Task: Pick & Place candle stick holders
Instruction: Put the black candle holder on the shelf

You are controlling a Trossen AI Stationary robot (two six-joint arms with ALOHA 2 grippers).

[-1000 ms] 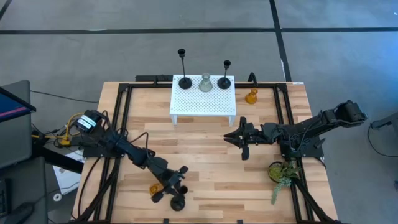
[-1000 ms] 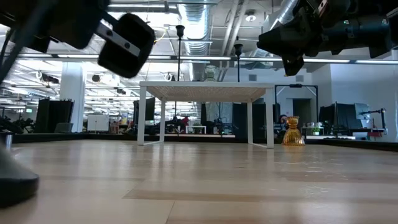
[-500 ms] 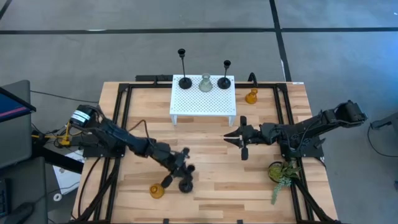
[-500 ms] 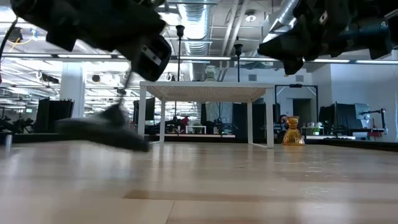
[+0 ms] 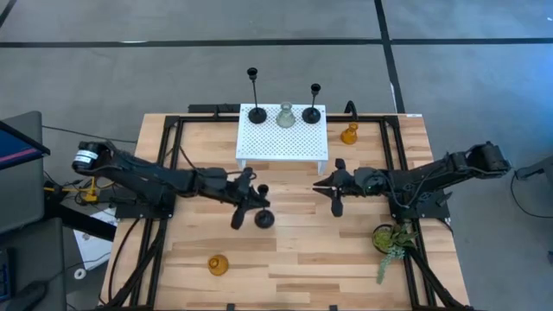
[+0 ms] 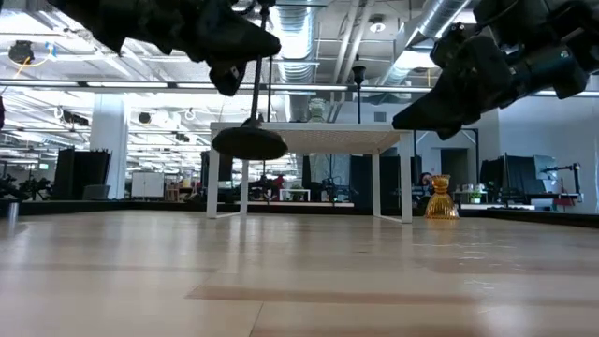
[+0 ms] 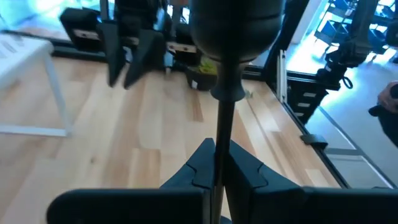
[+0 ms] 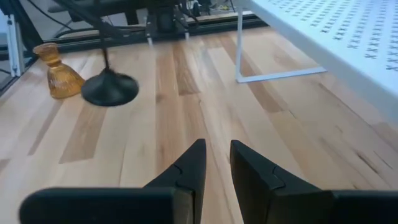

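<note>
Held holder: a black thin-stemmed candle stick holder (image 5: 262,210) with a round base, lifted clear of the wooden counter (image 5: 294,250), just in front of the white perforated stand (image 5: 282,138).
Left gripper (image 5: 244,206): fingers clenched on its stem.
Right gripper (image 5: 326,187): nearby, fingers nearly together, holding nothing.
Around: amber glass holder (image 5: 217,264) on the counter's near edge; another (image 5: 349,133) beside the stand.
</note>
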